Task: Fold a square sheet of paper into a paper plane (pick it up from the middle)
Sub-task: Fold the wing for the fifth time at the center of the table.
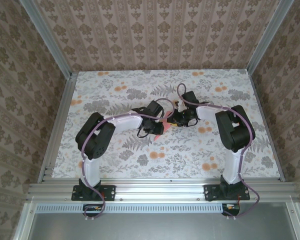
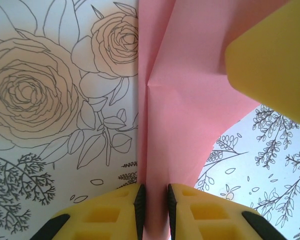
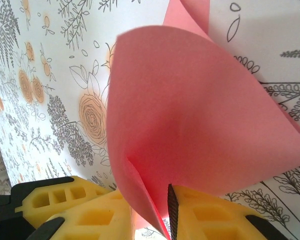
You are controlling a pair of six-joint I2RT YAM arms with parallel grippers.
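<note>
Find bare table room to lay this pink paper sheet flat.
Bare: the floral-print table along the back wall, and the near strip between the arm bases. Crowded: the centre, where left gripper and right gripper are part open around the thin pink-red paper.

- We see the right gripper (image 3: 152,212) closing on the pink-red paper (image 3: 190,115) at its lower edge, between the yellow fingers (image 3: 90,212).
- We see the sheet curl up from the fingers into a wide rounded bulge, with a second layer showing at the top.
- Behind it we see the floral table surface (image 3: 55,100): orange roses, grey line-drawn leaves.
</note>
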